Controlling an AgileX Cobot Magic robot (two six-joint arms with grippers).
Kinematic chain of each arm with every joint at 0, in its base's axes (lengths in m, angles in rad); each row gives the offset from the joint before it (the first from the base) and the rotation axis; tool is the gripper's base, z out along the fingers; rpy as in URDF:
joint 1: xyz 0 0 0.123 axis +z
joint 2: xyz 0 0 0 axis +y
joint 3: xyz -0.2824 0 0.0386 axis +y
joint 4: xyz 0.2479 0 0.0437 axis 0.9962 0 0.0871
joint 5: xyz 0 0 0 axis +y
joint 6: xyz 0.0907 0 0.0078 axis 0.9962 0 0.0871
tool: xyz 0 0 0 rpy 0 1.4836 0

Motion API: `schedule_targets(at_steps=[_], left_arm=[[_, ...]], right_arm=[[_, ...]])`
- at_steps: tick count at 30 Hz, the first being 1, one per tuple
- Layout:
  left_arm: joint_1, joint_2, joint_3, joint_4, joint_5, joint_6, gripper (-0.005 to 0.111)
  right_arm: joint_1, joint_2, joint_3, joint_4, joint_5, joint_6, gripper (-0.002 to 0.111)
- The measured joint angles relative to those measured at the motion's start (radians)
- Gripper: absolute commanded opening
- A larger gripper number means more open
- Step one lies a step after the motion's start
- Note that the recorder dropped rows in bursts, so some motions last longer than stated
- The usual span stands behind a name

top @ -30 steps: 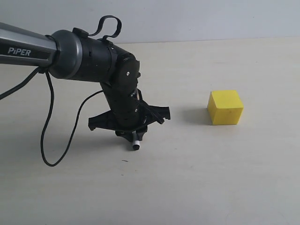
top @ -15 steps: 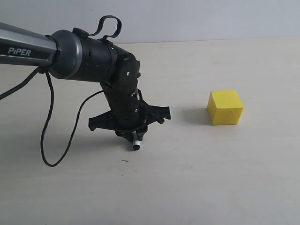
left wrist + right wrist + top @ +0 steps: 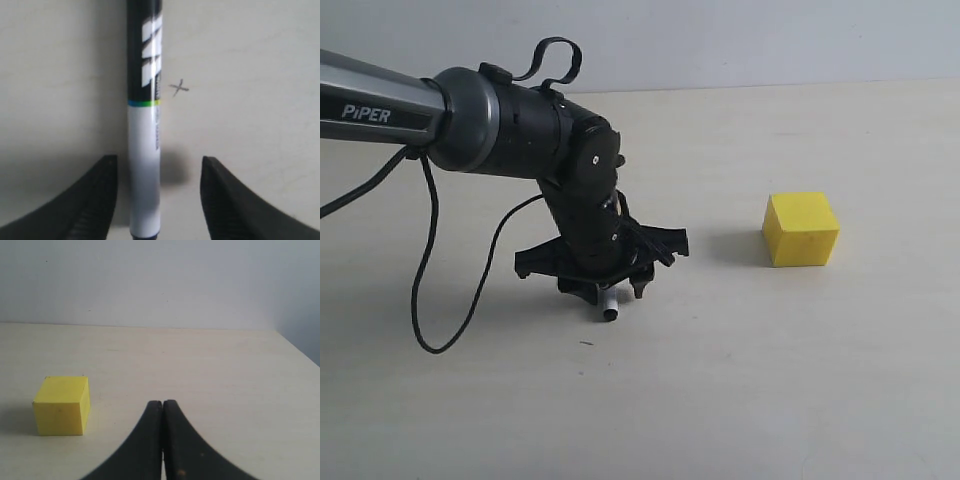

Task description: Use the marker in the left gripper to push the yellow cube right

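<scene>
The yellow cube (image 3: 801,229) sits flat on the pale desk (image 3: 770,380), one face turned toward the exterior camera. Well apart from the cube, on its left in the exterior view, the left claw (image 3: 605,285) hangs low over the desk at the end of a grey arm (image 3: 380,100) lettered "PiPER". A black cable (image 3: 420,290) loops down on the side away from the cube.

Below the claw the white end of the marker (image 3: 610,305) pokes out, down near the desk surface and slightly closer to the camera than the cube.

In the left wrist view the marker runs lengthwise between the two black fingers (image 3: 100,200), which stand apart. A strip of desk shows between the barrel and each finger, narrower on one side, so they pinch nothing where this view reaches. The marker's white half lies nearest the fingers and the black lettered half beyond, with a thin coloured band between them. A small pencilled cross (image 3: 178,88) marks the desk just beside the black half.

The right claw (image 3: 162,405) has its fingers pressed together, high over the desk, near the cube and pointing past it.
</scene>
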State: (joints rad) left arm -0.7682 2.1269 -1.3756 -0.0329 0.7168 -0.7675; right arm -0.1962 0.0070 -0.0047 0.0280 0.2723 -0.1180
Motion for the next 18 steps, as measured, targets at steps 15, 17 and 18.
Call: schedule_targets(at_steps=[15, 17, 18], left_arm=[[0.0, -0.236, -0.039, 0.015, -0.03, 0.219, 0.032], [0.0, -0.275, -0.039, 0.033, -0.032, 0.281, 0.019], [0.0, -0.291, -0.039, 0.046, -0.032, 0.308, 0.011]], right_arm=[[0.0, 0.0, 0.0, 0.0, 0.0, 0.0, 0.0], [0.0, 0.0, 0.0, 0.0, 0.0, 0.0, 0.0], [0.0, 0.0, 0.0, 0.0, 0.0, 0.0, 0.0]])
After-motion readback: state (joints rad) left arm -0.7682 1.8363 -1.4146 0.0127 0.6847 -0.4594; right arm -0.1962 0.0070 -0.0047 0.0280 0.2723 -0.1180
